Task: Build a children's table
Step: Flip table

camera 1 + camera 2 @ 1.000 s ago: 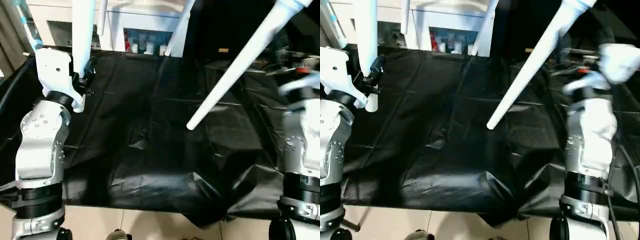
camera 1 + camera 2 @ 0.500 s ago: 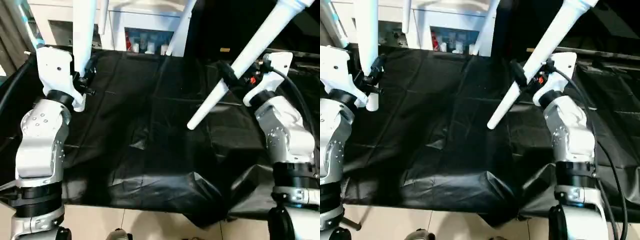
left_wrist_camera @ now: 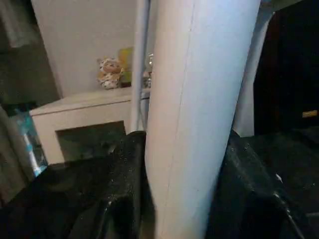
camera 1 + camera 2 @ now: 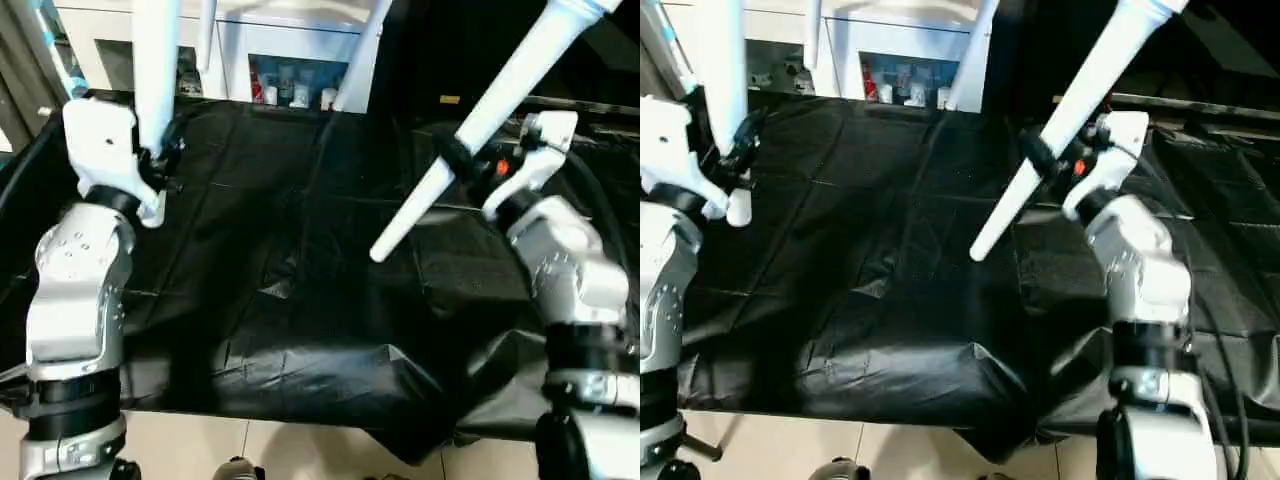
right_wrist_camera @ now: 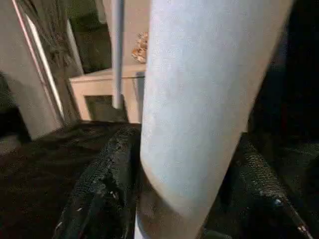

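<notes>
A black plastic sheet (image 4: pixel 300 300), creased and wrinkled, covers the work surface, and pale floor tiles (image 4: pixel 250 450) show at its near edge. At the far side stands a white cabinet (image 4: pixel 290 60) with small bottles behind its glass. A small toy figure (image 3: pixel 110 72) sits on a white shelf in the left wrist view.

Four white legs of the children's table hang over the sheet: one at the left (image 4: pixel 155 70), one slanting on the right (image 4: pixel 480 120), and two thinner-looking ones farther back (image 4: pixel 360 55).

The left tool (image 4: pixel 160 165) is closed around the left leg, near its lower end. The right tool (image 4: pixel 455 165) clasps the slanting leg partway up, black fingers (image 5: pixel 107 194) on either side.
</notes>
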Robot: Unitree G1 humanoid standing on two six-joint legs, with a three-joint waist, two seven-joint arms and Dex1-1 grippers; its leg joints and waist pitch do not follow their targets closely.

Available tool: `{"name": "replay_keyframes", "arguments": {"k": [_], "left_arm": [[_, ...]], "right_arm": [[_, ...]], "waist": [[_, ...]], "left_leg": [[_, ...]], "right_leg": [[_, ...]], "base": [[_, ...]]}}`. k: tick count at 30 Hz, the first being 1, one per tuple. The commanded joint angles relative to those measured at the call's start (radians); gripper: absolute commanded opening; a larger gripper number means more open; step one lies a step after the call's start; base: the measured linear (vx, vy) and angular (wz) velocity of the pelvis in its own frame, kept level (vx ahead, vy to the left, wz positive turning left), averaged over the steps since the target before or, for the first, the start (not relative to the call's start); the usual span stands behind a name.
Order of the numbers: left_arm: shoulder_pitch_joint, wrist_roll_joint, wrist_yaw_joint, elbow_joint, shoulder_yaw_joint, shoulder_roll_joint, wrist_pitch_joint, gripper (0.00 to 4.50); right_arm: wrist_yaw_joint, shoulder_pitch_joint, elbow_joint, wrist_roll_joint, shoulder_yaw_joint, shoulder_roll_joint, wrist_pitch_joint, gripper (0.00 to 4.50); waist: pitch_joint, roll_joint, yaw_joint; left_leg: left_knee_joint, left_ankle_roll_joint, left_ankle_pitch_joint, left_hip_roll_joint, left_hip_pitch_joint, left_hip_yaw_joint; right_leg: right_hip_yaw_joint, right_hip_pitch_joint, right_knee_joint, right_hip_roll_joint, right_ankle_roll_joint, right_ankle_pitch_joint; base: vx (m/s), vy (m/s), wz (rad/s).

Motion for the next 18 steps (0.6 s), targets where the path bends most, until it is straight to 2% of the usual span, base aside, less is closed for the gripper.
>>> {"name": "replay_keyframes", "arguments": {"k": [1,2,3,4,5,6,7,8,9,10,11,13,18], "left_arm": [[-0.001,-0.034,-0.012,-0.018,-0.033,-0.017,-0.032,1.74],[0.016,-0.034,-0.017,-0.014,-0.035,-0.020,-0.038,1.72],[0.029,-0.035,-0.021,-0.011,-0.038,-0.022,-0.042,1.72],[0.049,-0.036,-0.024,-0.010,-0.041,-0.027,-0.044,1.72],[0.051,-0.036,-0.024,-0.010,-0.042,-0.027,-0.044,1.67],[0.073,-0.032,-0.029,-0.007,-0.049,-0.031,-0.052,1.67],[0.073,-0.032,-0.029,-0.007,-0.049,-0.031,-0.052,1.64],[0.080,-0.031,-0.031,-0.006,-0.051,-0.032,-0.056,1.63],[0.108,-0.030,-0.032,0.006,-0.049,-0.040,-0.081,1.61],[0.112,-0.030,-0.032,0.008,-0.048,-0.041,-0.084,1.61],[0.126,-0.030,-0.032,0.014,-0.045,-0.044,-0.097,1.60],[0.155,-0.025,-0.028,0.026,-0.041,-0.050,-0.130,1.60],[0.179,-0.025,-0.014,0.038,-0.034,-0.063,-0.180,1.60]], "right_arm": [[0.043,0.031,-0.094,0.016,0.043,0.007,0.009,1.98],[0.047,0.061,-0.133,0.010,0.060,0.004,0.013,1.93],[0.051,0.082,-0.161,0.006,0.072,0.002,0.017,1.84],[0.055,0.118,-0.205,-0.004,0.096,0.000,0.020,1.84],[0.055,0.120,-0.208,-0.004,0.097,0.000,0.020,1.71],[0.061,0.156,-0.249,-0.010,0.120,-0.001,0.025,1.71],[0.061,0.156,-0.249,-0.010,0.120,-0.001,0.025,1.70],[0.064,0.166,-0.261,-0.011,0.126,0.000,0.025,1.68],[0.062,0.199,-0.308,-0.009,0.145,0.011,0.025,1.66],[0.061,0.204,-0.315,-0.008,0.147,0.013,0.025,1.65],[0.060,0.217,-0.337,-0.006,0.156,0.020,0.024,1.64],[0.061,0.236,-0.363,-0.014,0.174,0.025,0.012,1.63],[0.051,0.247,-0.381,-0.019,0.179,0.038,-0.006,1.62]], "waist": [[-0.081,0.014,-0.005],[-0.081,0.012,-0.002],[-0.085,0.010,-0.002],[-0.087,0.012,0.000],[-0.088,0.012,0.002],[-0.092,0.013,0.003],[-0.095,0.013,0.006],[-0.095,0.013,0.006],[-0.095,0.012,0.013],[-0.095,0.013,0.016],[-0.097,0.021,0.020],[-0.097,0.013,0.019],[-0.093,0.014,0.016]], "left_leg": [[-0.081,-0.018,-0.226,0.024,0.032,-0.004],[-0.082,-0.018,-0.223,0.026,0.034,-0.003],[-0.080,-0.015,-0.195,0.025,0.031,-0.004],[-0.077,-0.005,-0.153,0.025,0.032,-0.002],[-0.075,0.000,-0.130,0.025,0.031,-0.002],[-0.070,0.014,-0.075,0.022,0.032,-0.001],[-0.066,0.032,-0.031,0.020,0.032,0.000],[-0.066,0.032,-0.031,0.020,0.032,0.000],[-0.062,0.053,-0.002,0.020,0.032,0.002],[-0.062,0.058,0.006,0.019,0.031,0.002],[-0.060,0.064,0.021,0.021,0.033,-0.001],[-0.061,0.063,0.035,0.021,0.033,-0.002],[-0.066,0.046,-0.017,0.025,0.036,-0.002]], "right_leg": [[0.024,0.043,-0.057,-0.030,-0.191,-0.160],[0.024,0.041,-0.060,-0.030,-0.185,-0.157],[0.024,0.046,-0.054,-0.030,-0.183,-0.121],[0.025,0.045,-0.050,-0.028,-0.186,-0.067],[0.025,0.048,-0.047,-0.028,-0.189,-0.036],[0.024,0.050,-0.040,-0.025,-0.198,0.035],[0.024,0.051,-0.034,-0.024,-0.210,0.094],[0.024,0.051,-0.034,-0.024,-0.210,0.094],[0.025,0.053,-0.032,-0.025,-0.225,0.131],[0.025,0.053,-0.031,-0.025,-0.226,0.137],[0.024,0.053,-0.028,-0.025,-0.226,0.155],[0.022,0.057,-0.026,-0.024,-0.224,0.165],[0.023,0.058,-0.032,-0.027,-0.217,0.107]], "base": [[0.000,0.000,0.00],[0.000,0.000,0.00],[0.000,0.000,0.00],[0.000,0.000,0.00],[0.000,0.000,0.00],[0.000,0.000,0.00],[0.056,-0.005,0.03],[0.056,-0.005,0.03],[0.055,-0.006,0.02],[0.052,-0.005,0.02],[0.052,-0.005,0.02],[0.000,0.000,0.00],[0.000,0.000,0.00]]}}
